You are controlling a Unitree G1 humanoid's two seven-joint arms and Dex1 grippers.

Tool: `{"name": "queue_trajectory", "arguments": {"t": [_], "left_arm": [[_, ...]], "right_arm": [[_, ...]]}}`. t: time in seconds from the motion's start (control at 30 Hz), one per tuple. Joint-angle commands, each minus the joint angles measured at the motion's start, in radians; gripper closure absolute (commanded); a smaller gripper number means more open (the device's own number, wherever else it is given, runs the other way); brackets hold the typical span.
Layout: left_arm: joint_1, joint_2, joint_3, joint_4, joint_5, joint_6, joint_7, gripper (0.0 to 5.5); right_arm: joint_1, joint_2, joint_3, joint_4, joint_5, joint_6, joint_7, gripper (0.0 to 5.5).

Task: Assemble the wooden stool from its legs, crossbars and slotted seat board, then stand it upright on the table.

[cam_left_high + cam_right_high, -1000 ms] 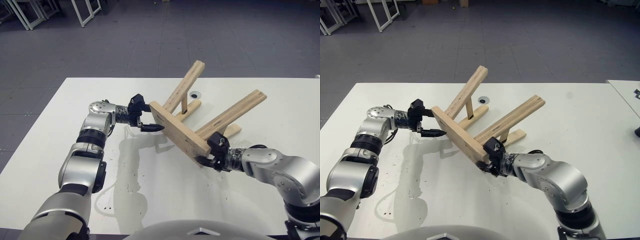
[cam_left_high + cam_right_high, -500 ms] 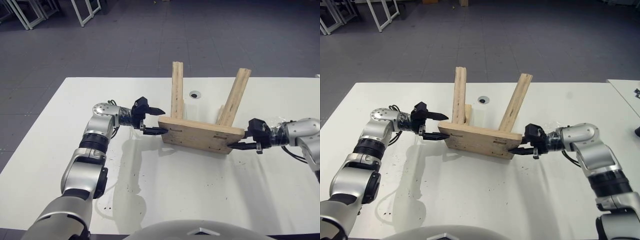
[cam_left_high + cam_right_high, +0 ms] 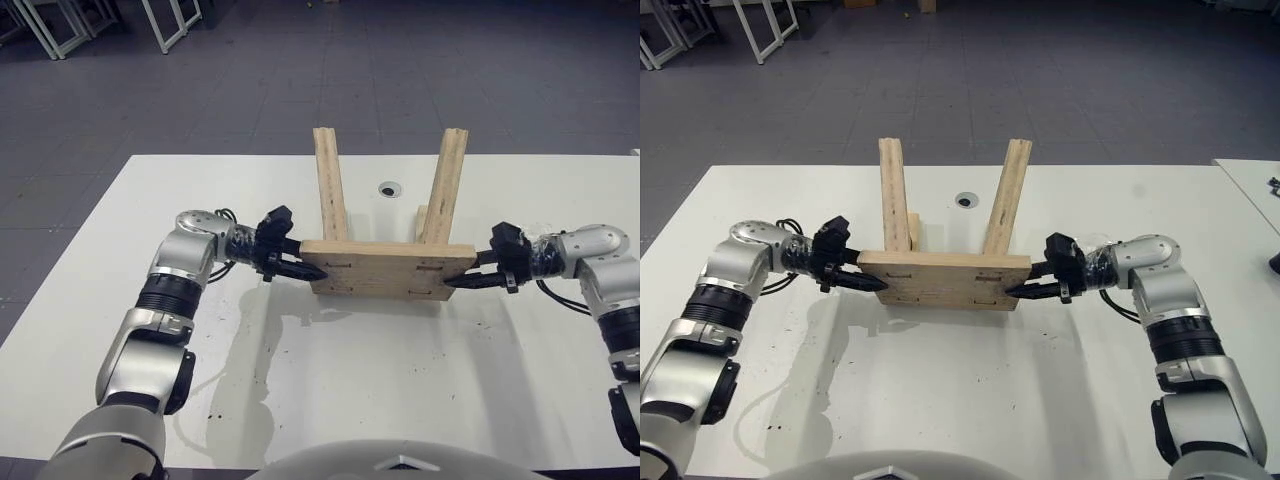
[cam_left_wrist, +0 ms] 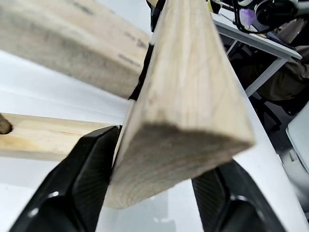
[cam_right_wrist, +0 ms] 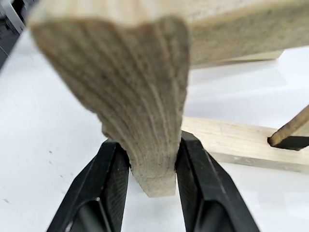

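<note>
One wooden stool (image 3: 388,268) sits in the middle of the white table (image 3: 330,400), between the two arms. Its seat board (image 3: 380,272) stands on its long edge, with the flat side facing the robot. Two legs (image 3: 328,180) stick up and back from it. I cannot tell if the board's bottom edge touches the table or hangs just over it.

Only the right end of the board is pinched. The left gripper (image 3: 303,271) is still closing on the left end, one black finger (image 4: 87,179) on each side of the wood. The right gripper (image 3: 458,283) squeezes the right end, with its fingers (image 5: 111,179) hugging the wood.

I think the job now is to tip the stool onto its feet. Both wrists should roll together at the same speed, or the board will twist and slip. Lift first so the legs can swing under, then set them all down flat before letting go.
</note>
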Motion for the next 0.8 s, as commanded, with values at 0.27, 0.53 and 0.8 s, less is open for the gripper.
{"name": "queue_trajectory", "arguments": {"t": [0.27, 0.53, 0.8], "left_arm": [[-0.546, -0.042, 0.433, 0.616, -0.427, 0.874, 0.502, 3.63], [-0.544, -0.235, 0.834, 0.958, -0.769, 0.499, 1.323, 3.12], [-0.554, -0.306, 1.043, 0.903, -0.878, 0.353, 1.587, 2.12]], "right_arm": [[-0.542, 0.191, -0.576, 0.543, 0.518, 1.000, -0.784, 4.23], [-0.677, 0.465, -0.679, 0.860, 0.621, 0.824, -1.165, 4.23], [-0.720, 0.515, -0.818, 0.952, 0.653, 0.609, -1.204, 2.73]]}}
